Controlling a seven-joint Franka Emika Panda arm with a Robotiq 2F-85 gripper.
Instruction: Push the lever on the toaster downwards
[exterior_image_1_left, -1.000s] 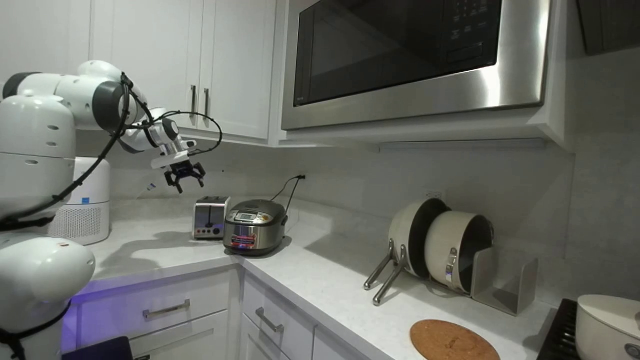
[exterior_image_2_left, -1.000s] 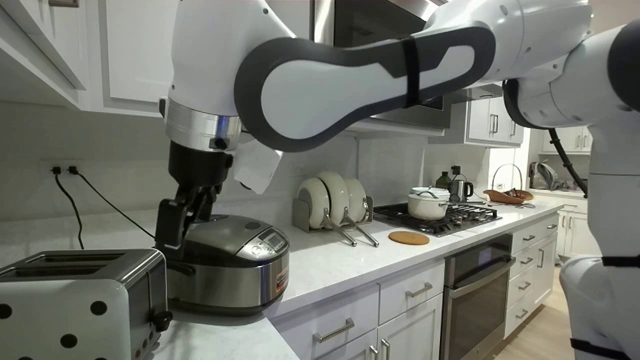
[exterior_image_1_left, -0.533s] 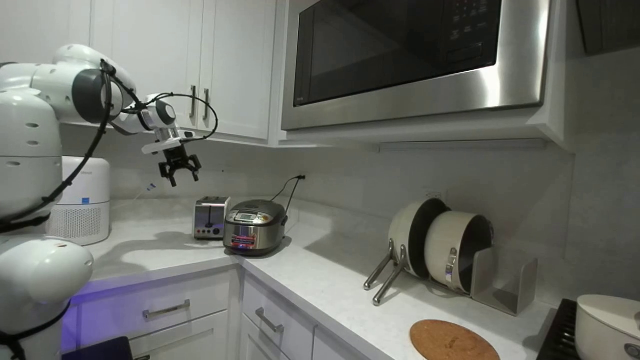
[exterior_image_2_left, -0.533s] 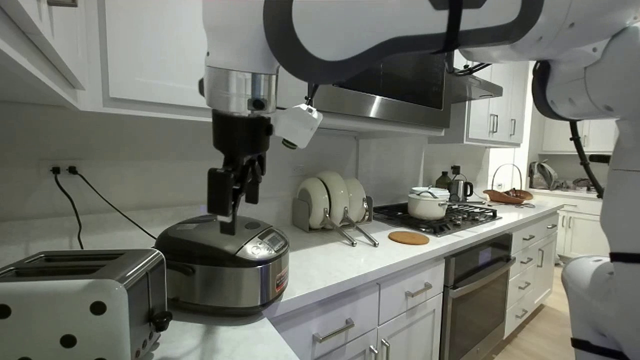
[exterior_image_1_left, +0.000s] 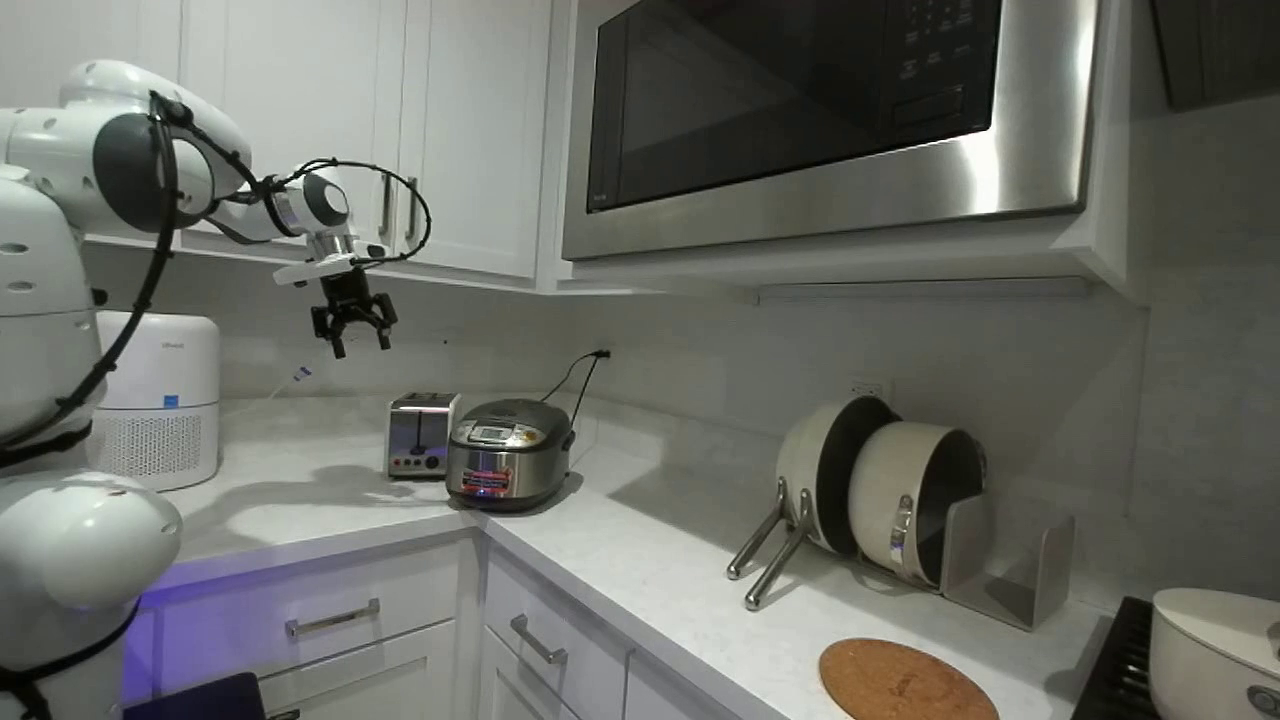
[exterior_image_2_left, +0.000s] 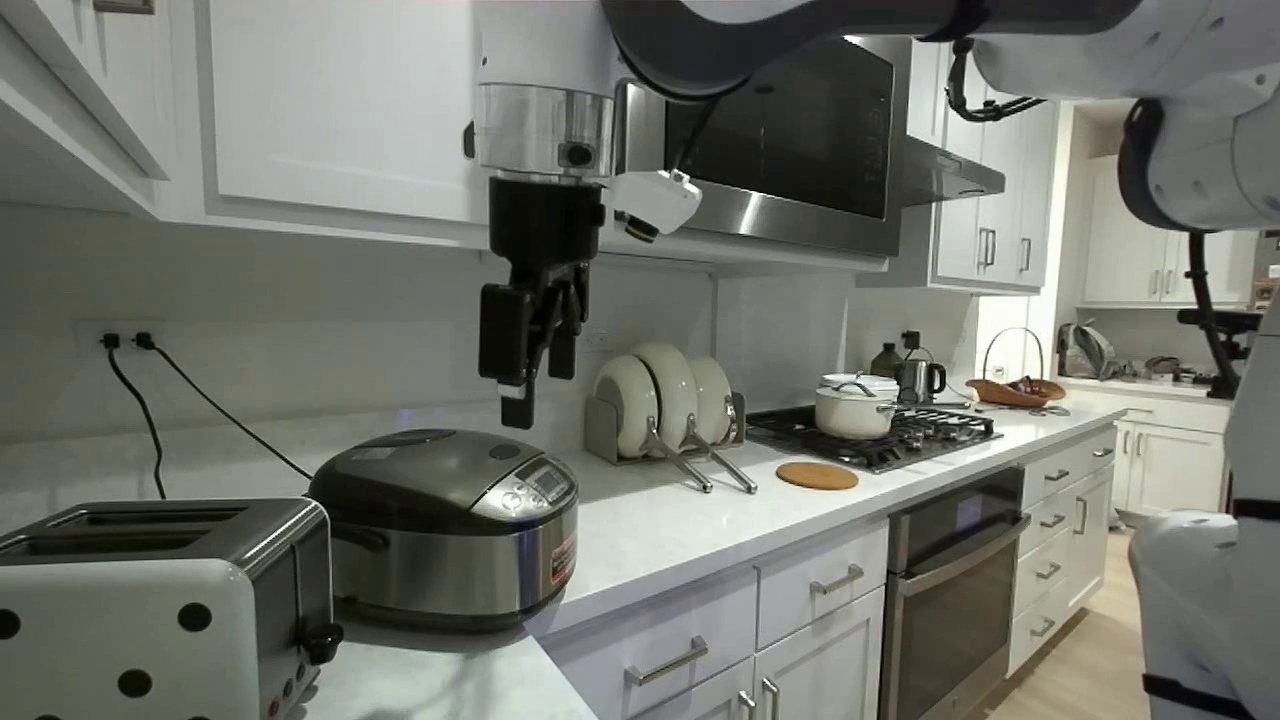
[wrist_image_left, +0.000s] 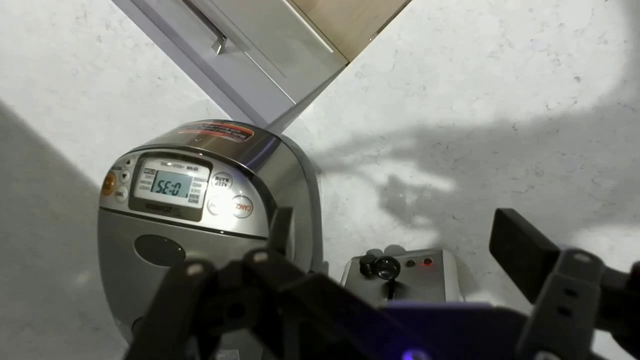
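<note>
Two fingers (wrist_image_left: 525, 255) spread wide, gripping nothing, the pincer (exterior_image_1_left: 361, 346) hangs higher than the toaster (exterior_image_1_left: 422, 440) on the worktop (exterior_image_1_left: 640, 540).

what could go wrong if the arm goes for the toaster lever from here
Two risks, as I judge it. The claw is spread wide above the counter, and the rice cooker stands close beside the toaster; on the way down it might knock the rice cooker. The lever already looks low, with a red light lit nearby, so pressing might just shove the toaster.
</note>
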